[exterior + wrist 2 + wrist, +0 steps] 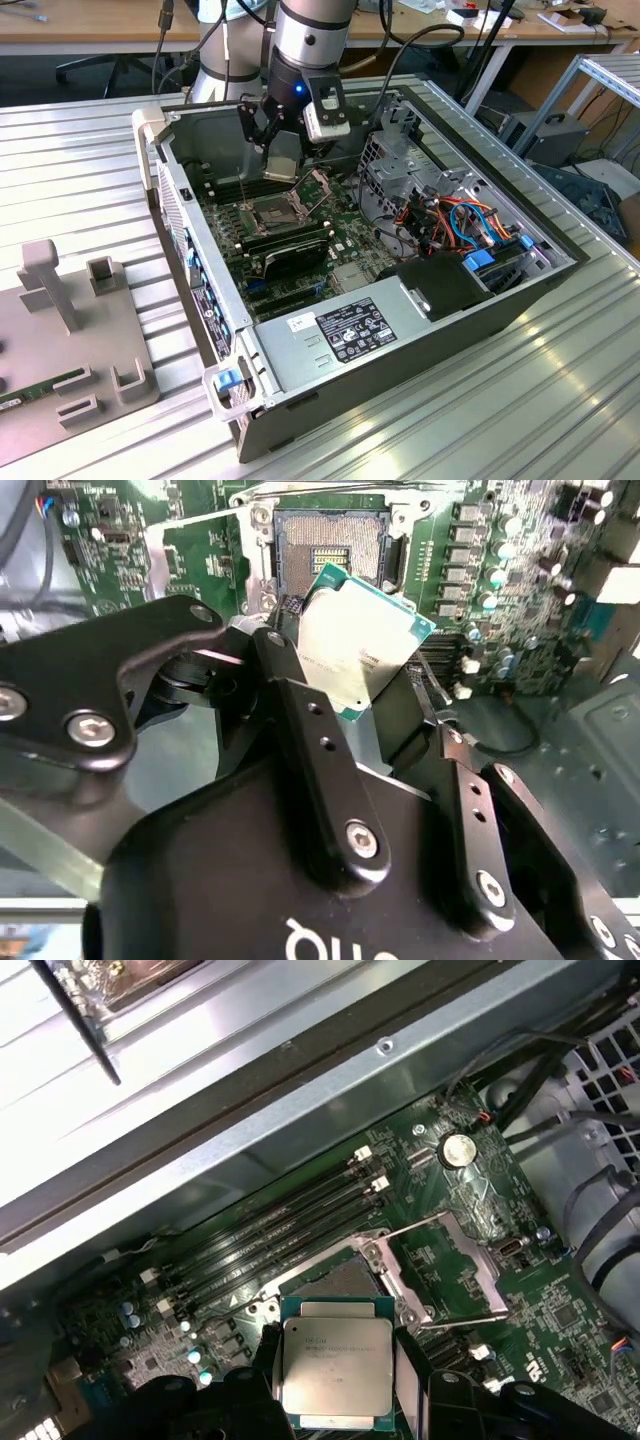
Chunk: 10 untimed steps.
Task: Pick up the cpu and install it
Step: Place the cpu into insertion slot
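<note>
My gripper [356, 702] is pinching the cpu [360, 640] by two opposite edges, silver face toward my wrist, held clear above the motherboard [345, 215]. The open socket [340, 1278] lies just beneath the chip and slightly off to one side, not touching it. In the first wrist view, chip and socket edges are clearly turned relative to each other. The hinged frame [478, 1265] is swung aside, the memory slots [285, 1222] run alongside the socket, and the case wall [185, 220] stands well apart, so room looks ample.

My fingers [310, 750] cover part of the cpu [360, 645]; cpu hides part of the socket [340, 1278]; socket pins too small to count.
</note>
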{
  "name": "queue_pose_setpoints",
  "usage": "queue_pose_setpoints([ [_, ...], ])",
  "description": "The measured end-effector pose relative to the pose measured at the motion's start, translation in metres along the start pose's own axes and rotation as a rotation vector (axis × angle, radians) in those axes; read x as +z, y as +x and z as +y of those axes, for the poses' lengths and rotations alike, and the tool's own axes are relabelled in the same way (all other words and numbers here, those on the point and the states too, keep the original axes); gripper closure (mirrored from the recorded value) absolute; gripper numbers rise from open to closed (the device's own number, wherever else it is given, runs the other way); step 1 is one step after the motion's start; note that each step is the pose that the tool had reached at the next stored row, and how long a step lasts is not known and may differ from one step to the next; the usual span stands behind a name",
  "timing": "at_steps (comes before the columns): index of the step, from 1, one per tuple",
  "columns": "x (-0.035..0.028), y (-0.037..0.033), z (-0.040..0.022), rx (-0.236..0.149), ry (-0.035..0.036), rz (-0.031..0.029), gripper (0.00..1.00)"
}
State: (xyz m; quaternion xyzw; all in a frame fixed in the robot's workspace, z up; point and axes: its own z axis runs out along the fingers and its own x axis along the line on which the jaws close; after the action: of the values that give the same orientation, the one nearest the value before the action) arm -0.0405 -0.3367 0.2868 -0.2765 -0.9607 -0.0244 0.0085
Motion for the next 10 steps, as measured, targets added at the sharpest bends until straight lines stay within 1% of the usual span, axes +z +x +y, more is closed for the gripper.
queue_pose_setpoints([
  [1,0.0002,0.0000,0.0000,0.016,-0.0006,-0.0007,0.46],
  [2,0.0004,0.0000,0.0000,0.043,-0.0014,-0.0019,0.46],
  [6,0.0012,0.0000,0.0000,0.116,-0.0035,-0.0049,0.46],
  [7,0.0015,0.0000,-0.0001,0.145,-0.0044,-0.0061,0.46],
  [8,0.0016,-0.0001,0.0000,0.161,-0.0049,-0.0068,0.46],
  [9,0.0019,-0.0001,-0.0001,0.192,-0.0058,-0.0082,0.46],
  [10,0.0021,-0.0001,-0.0001,0.209,-0.0063,-0.0088,0.46],
])
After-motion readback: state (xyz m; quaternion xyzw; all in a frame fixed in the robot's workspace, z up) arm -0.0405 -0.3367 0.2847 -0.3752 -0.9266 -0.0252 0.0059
